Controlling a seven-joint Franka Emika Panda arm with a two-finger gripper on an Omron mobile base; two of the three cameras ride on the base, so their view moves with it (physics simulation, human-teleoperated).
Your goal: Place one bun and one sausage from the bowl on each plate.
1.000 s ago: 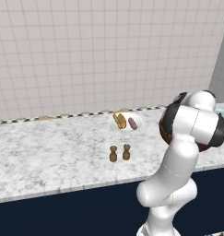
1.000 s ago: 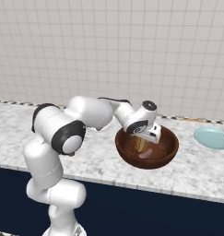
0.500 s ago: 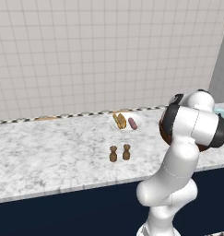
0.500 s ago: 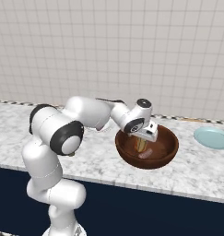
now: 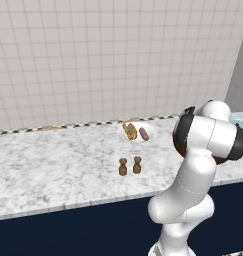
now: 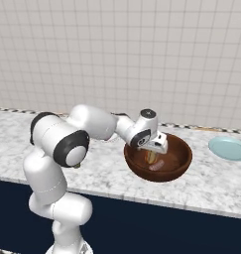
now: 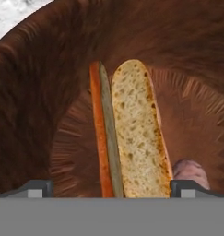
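The white plate (image 5: 137,132) at the back of the tabletop (image 5: 53,165) already carries a bun and a sausage, so half the job looks done. The teal plate (image 6: 228,148) sits bare to the right of the bowl (image 6: 184,158) — its pair is not yet delivered. The gripper (image 6: 152,154) reaches down into the wooden bowl, jaws spread wide and grasping nothing, straddling a split bun (image 7: 138,129) that lies just below it. A pinkish sausage (image 7: 191,171) rests beside the bun on the bowl floor. Two small brown shakers (image 5: 130,166) stand mid-tabletop — not part of the work.
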